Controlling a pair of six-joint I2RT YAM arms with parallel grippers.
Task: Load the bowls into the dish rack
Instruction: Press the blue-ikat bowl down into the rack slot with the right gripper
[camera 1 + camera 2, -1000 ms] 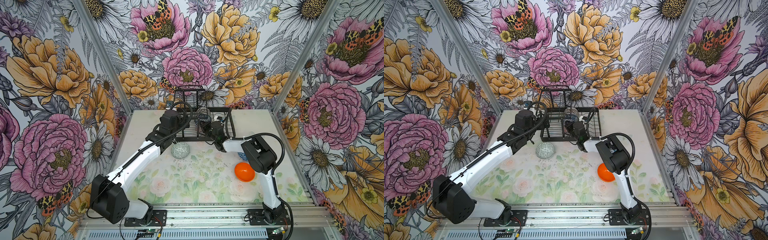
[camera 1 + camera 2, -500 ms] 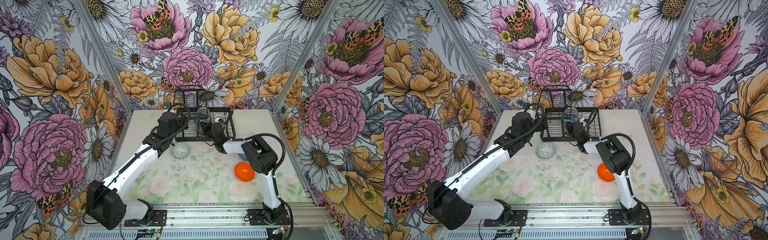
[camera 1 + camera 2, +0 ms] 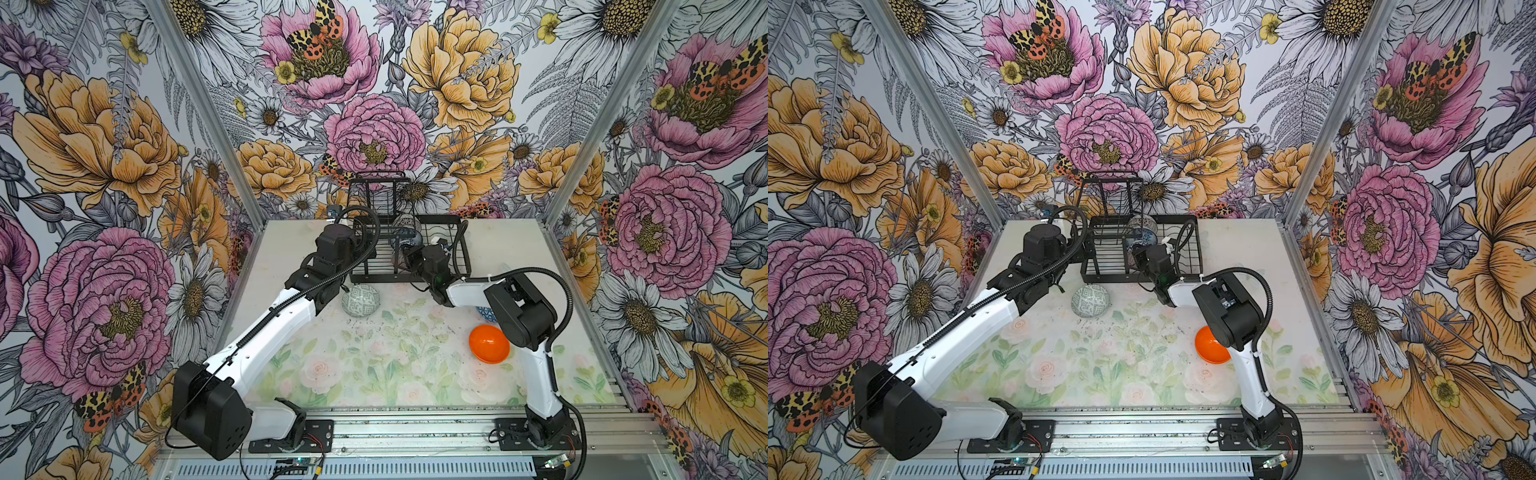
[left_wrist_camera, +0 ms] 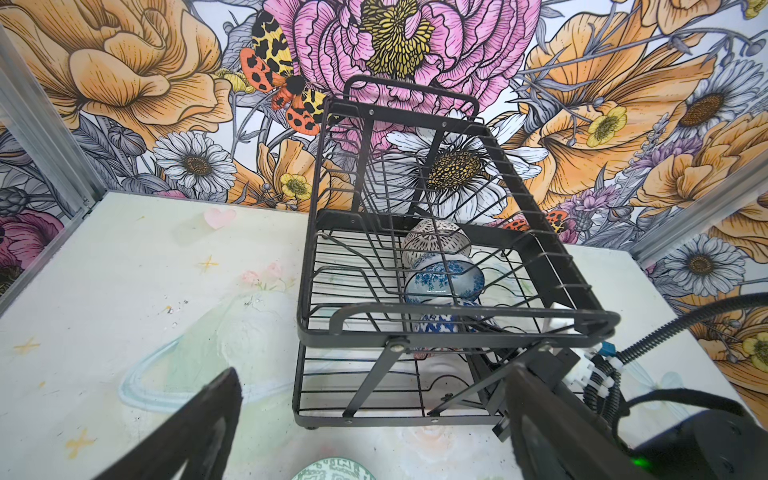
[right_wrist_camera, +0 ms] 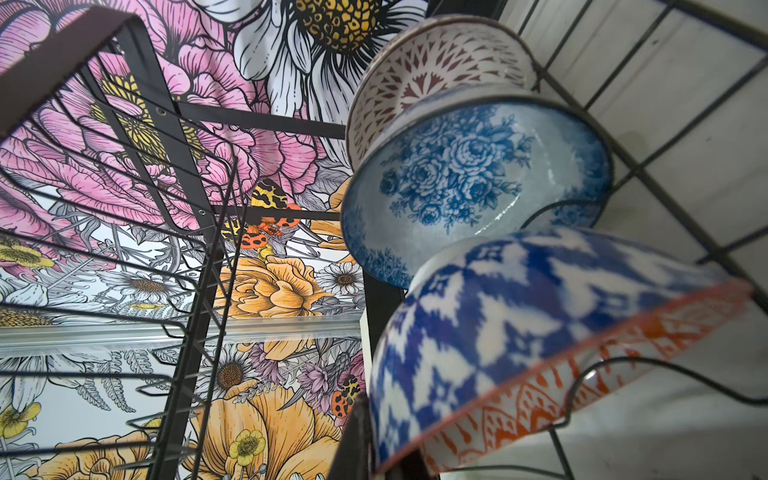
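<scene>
Pinched on its rim, the right end effector tilts the blue-and-white bowl so the dish rack wires cradle it; the left end effector gapes empty.

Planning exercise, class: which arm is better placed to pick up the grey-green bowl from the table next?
Left. The left gripper, open, hovers close to the grey-green bowl; the right gripper reaches into the dish rack.

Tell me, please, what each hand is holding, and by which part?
The right hand appears to pinch the blue-and-white bowl by its rim; the left hand is open and empty.
</scene>
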